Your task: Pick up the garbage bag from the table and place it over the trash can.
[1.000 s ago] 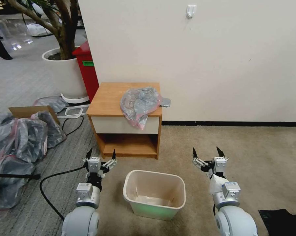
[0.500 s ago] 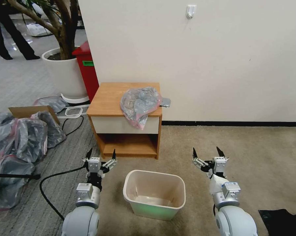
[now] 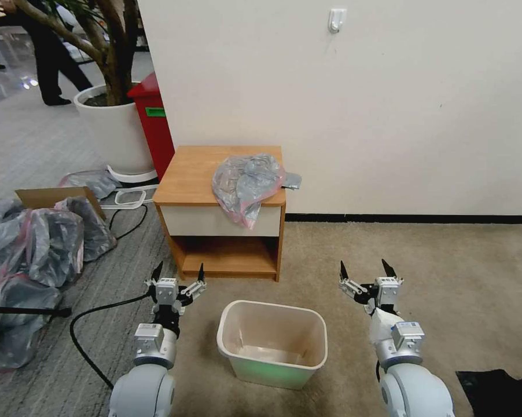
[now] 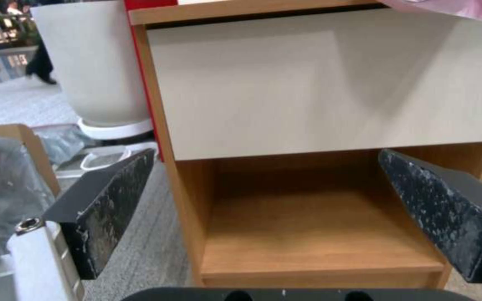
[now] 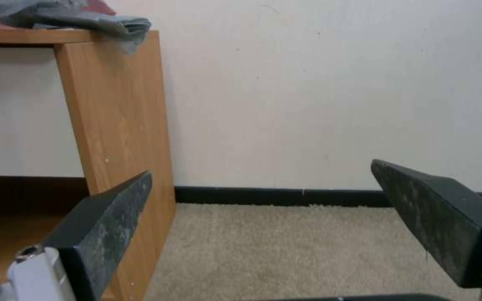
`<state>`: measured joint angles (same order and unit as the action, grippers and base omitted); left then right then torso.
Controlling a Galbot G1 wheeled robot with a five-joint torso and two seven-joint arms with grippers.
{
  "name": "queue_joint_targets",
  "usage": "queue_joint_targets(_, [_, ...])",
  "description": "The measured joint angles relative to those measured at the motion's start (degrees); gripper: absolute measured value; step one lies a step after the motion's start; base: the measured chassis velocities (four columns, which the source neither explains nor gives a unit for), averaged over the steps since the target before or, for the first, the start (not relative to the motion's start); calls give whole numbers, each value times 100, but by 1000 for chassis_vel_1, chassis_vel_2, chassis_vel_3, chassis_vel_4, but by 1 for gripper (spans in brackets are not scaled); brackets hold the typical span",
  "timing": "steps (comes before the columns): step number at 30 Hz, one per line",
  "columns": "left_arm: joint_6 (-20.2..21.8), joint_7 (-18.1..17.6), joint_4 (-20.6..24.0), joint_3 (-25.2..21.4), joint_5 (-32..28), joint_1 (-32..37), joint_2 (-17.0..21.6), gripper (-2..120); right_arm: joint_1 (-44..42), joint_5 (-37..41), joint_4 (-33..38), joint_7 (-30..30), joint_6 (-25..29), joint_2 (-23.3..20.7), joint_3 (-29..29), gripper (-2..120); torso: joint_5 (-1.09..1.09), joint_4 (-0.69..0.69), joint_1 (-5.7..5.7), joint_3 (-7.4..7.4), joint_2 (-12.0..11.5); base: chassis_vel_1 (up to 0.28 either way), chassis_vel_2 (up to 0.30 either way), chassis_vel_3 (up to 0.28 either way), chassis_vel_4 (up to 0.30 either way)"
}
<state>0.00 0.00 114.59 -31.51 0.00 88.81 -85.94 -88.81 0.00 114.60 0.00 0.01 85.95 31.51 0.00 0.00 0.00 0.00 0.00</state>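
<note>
- Crinkly grey translucent plastic with a pink-red rim: that's your garbage bag [image 3: 246, 184], bunched in a loose heap on the right front part of the bench [image 3: 191, 174] top. One pink-edged corner droops over the white drawer front, and a grey fold pokes past the right edge toward the wall.
- My read: the overhanging flap is your easiest grab, since the film is thin and floppy and will not hold a shape.
- In the right wrist view, the grey fold of the bag [image 5: 85, 19] hangs off the corner of the light wood side panel.
- Bench is a laminate nightstand, flat top, low open shelf [image 4: 314, 234] underneath with nothing on it.
- Trash can [image 3: 272, 341] sits on the beige carpet directly in front of the bench, well apart from the bag. It is cream plastic, rectangular, with rounded corners, a rolled rim and a greenish base. Its mouth is open and unlined, so the job is not started.
- Left end effector [image 3: 177, 279] hovers low beside the can's left side, fingers spread wide, gripping nothing, aimed at the shelf opening.
- Right end effector [image 3: 367, 273] mirrors it on the can's right, also wide and holding nothing.
- Both sit below the bench top, so you need to go up and forward to reach the bag.
</note>
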Motion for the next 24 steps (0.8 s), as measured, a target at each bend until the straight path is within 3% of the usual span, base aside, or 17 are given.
queue_joint_targets(24, [0, 0, 0, 0, 0, 0, 0, 100, 0, 0, 0, 0, 0, 0, 0, 100, 0, 0, 0, 0, 0, 0, 0, 0, 0])
